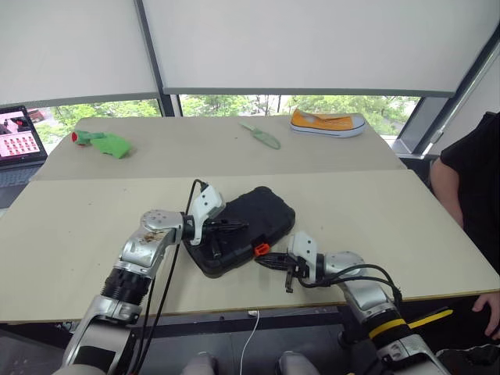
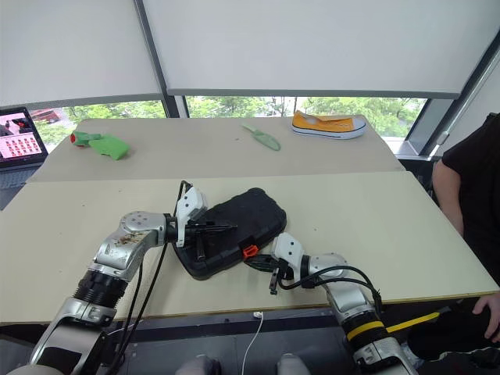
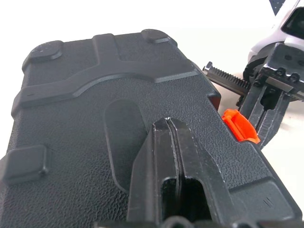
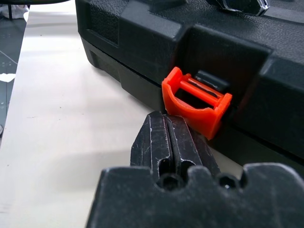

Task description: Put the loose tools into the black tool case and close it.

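The black tool case (image 1: 262, 209) lies on the table near the front edge with its lid down. My left gripper (image 1: 241, 226) is shut with nothing in it, and its fingertips (image 3: 167, 124) rest on the lid's top. The small orange latch (image 4: 194, 102) sticks out from the case's front wall. My right gripper (image 4: 166, 118) is shut and empty, with its tip just under that latch (image 1: 261, 249); I cannot tell whether it touches. The loose tools are out of view.
A green knife-like item (image 1: 262, 135) and a yellow shoe (image 1: 328, 123) lie at the table's far side, and a green-and-red object (image 1: 105, 143) lies far left. A laptop (image 1: 19, 141) sits at the left. A person (image 1: 469, 180) stands at the right, hand (image 1: 492, 308) near the front corner.
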Controlling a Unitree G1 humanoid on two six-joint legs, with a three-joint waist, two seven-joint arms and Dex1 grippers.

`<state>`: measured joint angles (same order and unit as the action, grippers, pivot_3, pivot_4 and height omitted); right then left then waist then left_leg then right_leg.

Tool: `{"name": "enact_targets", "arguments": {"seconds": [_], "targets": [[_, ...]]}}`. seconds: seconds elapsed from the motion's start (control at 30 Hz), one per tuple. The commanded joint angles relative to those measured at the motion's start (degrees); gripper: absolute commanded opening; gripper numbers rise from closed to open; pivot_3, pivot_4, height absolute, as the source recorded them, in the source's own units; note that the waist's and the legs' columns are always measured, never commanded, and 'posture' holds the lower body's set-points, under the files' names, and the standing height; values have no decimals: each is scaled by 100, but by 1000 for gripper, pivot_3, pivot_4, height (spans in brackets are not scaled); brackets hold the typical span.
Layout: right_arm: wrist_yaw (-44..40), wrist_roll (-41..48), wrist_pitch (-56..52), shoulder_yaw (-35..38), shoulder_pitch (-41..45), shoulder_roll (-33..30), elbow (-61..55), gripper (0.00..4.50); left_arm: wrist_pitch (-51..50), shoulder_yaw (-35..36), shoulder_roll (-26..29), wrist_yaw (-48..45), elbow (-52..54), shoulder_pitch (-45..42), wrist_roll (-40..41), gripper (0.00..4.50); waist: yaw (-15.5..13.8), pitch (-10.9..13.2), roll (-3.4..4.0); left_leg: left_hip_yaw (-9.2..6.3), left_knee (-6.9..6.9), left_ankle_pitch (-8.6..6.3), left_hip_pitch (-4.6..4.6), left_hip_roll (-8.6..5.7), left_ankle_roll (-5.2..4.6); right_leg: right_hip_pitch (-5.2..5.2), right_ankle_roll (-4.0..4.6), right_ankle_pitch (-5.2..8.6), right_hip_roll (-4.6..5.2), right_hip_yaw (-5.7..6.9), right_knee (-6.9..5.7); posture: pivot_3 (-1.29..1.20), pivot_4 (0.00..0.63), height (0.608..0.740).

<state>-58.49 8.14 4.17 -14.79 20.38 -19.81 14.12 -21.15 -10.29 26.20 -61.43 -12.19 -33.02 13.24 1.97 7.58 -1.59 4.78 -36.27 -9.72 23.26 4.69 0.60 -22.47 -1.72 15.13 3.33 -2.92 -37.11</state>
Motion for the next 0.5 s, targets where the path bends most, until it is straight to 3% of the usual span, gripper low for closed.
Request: {"name": "enact_targets", "arguments": {"seconds": [0.03,0.5], "targets": [[151,239,85,288,134,11,-615,0,-193,-358,-83,48,-418,298,-254,18,-1,0,0,0,0,0,0,0,0,0,1,1,0,0,0,0,150,740],[220,364,-24,512,309,-123,-827,0,-305,-539,-20,-121,-362,420,-353,18,20,-1,2,-1,8,-14,-8,-3,23,0,9,6,2,-2,1,0,150,740]]}}
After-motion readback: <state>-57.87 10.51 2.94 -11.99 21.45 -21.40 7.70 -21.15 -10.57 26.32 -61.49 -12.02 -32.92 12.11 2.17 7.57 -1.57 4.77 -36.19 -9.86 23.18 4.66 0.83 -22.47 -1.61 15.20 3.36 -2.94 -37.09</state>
